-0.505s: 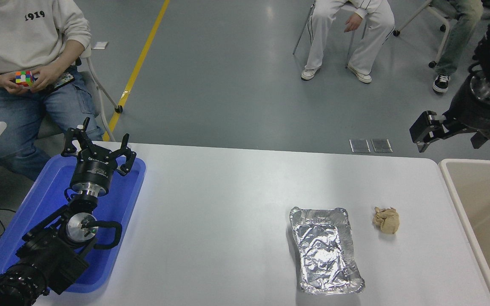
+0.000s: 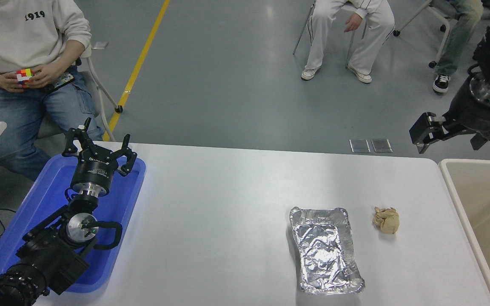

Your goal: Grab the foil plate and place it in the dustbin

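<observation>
Foil plate [image 2: 325, 250] flat on the table [image 2: 219, 212], dustbin [image 2: 453, 187] at right. Right gripper [image 2: 421, 132] high, finger state unclear; left gripper [image 2: 98, 148] spread over the blue tray [image 2: 126, 199].

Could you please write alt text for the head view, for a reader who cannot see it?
A foil plate lies on a white table beside a crumpled paper ball, with the dustbin at the right edge. The right gripper hangs above the far right corner; the left gripper, fingers spread, is parked over a blue tray.

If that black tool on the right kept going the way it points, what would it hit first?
Likely the table top or what is just beside it: the right tool points nearly straight down, raised near the table's far right corner. Depth is hard to judge.
</observation>
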